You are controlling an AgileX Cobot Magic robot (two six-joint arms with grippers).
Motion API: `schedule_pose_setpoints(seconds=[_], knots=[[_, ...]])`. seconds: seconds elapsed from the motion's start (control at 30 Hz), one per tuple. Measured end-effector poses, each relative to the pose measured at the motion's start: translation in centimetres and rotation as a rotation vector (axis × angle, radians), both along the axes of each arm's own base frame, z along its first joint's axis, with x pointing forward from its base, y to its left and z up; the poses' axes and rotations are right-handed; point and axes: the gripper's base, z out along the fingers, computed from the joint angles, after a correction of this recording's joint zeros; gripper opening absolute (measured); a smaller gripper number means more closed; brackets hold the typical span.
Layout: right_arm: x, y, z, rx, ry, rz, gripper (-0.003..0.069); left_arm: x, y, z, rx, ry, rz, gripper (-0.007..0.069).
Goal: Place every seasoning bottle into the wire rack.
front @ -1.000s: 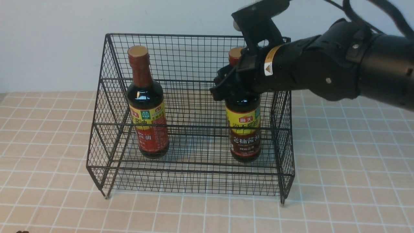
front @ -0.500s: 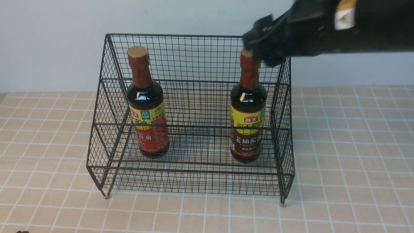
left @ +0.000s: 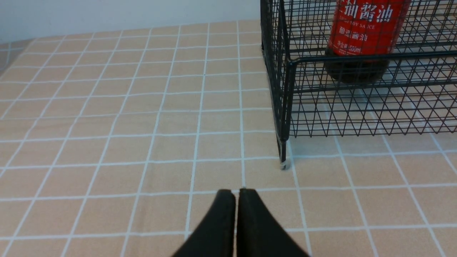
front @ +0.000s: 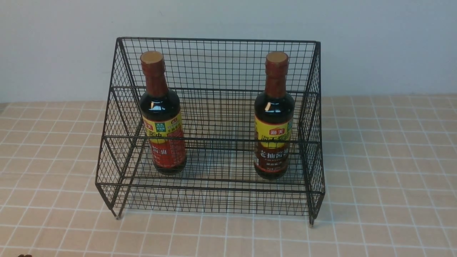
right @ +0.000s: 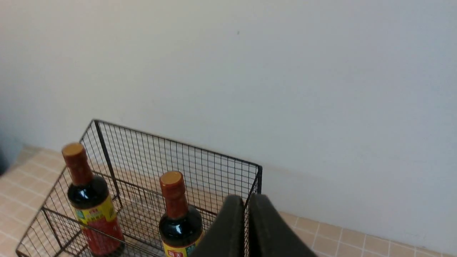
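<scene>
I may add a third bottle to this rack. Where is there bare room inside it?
The widest free patch is the rack's floor between the red-label bottle and the brown-label bottle. The brown-label bottle stands close to the right side mesh, so that end is crowded; the left gap is only slightly wider.

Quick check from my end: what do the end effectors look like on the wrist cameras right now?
Only the tips show. The left end effector has two smooth, matte black fingers tapering to rounded ends. The right end effector looks the same. No cables or markings are visible.
</scene>
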Motion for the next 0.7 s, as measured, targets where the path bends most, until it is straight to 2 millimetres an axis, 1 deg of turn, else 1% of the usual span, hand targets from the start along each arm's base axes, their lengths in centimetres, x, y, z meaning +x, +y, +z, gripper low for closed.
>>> schedule_pose_setpoints(seconds=[0.03, 0.07, 0.13, 0.17, 0.2, 0.23, 0.27, 0.33, 0.37, 0.4, 0.43, 0.47, 0.5, 0.53, 0.6, 0.7], knots=[[-0.9, -0.7, -0.4, 0.020, -0.012, -0.001, -0.0007, 0.0, 0.0, 0.0, 0.000, 0.000, 0.000, -0.0007], [-2.1, -1.6, -1.3, 0.046, -0.021, -0.003, -0.0011, 0.0, 0.0, 0.0, 0.000, 0.000, 0.000, -0.0007], [-3.1, -2.3, -2.4, 0.074, -0.028, 0.000, -0.0012, 0.0, 0.0, 0.0, 0.000, 0.000, 0.000, -0.0007], [-4.0, -2.8, -3.8, 0.105, -0.040, 0.008, -0.0012, 0.0, 0.0, 0.0, 0.000, 0.000, 0.000, -0.0007], [-4.4, -3.0, -4.6, 0.122, -0.050, 0.015, -0.0012, 0.0, 0.0, 0.0, 0.000, 0.000, 0.000, -0.0007], [-5.0, -3.2, -6.4, 0.164, -0.063, 0.038, -0.0012, 0.0, 0.0, 0.0, 0.000, 0.000, 0.000, -0.0007], [-5.1, -3.3, -6.8, 0.170, -0.068, 0.042, -0.0012, 0.0, 0.0, 0.0, 0.000, 0.000, 0.000, -0.0007], [-5.3, -3.1, -8.3, 0.206, -0.080, 0.068, -0.0012, 0.0, 0.0, 0.0, 0.000, 0.000, 0.000, -0.0007], [-5.4, -2.8, -10.0, 0.244, -0.096, 0.104, -0.0012, 0.0, 0.0, 0.0, 0.000, 0.000, 0.000, -0.0007], [-5.4, -2.7, -10.2, 0.248, -0.098, 0.108, -0.0012, 0.0, 0.0, 0.0, 0.000, 0.000, 0.000, -0.0007], [-5.1, -2.1, -11.7, 0.285, -0.113, 0.146, -0.0013, 0.0, 0.0, 0.0, 0.000, 0.000, 0.000, -0.0007], [-4.9, -1.8, -12.5, 0.305, -0.118, 0.166, -0.0013, 0.0, 0.0, 0.0, 0.000, 0.000, 0.000, -0.0007], [-4.6, -1.4, -13.2, 0.321, -0.121, 0.183, -0.0013, 0.0, 0.0, 0.0, 0.000, 0.000, 0.000, -0.0007], [-4.6, -1.3, -13.3, 0.328, -0.119, 0.188, -0.0013, 0.0, 0.0, 0.0, 0.000, 0.000, 0.000, -0.0007], [-3.9, -0.4, -14.9, 0.355, -0.092, 0.215, -0.0013, 0.0, 0.0, 0.0, 0.000, 0.000, 0.000, -0.0007], [-3.0, 0.3, -16.9, 0.349, -0.035, 0.221, -0.0013, 0.0, 0.0, 0.0, 0.000, 0.000, 0.000, -0.0007]])
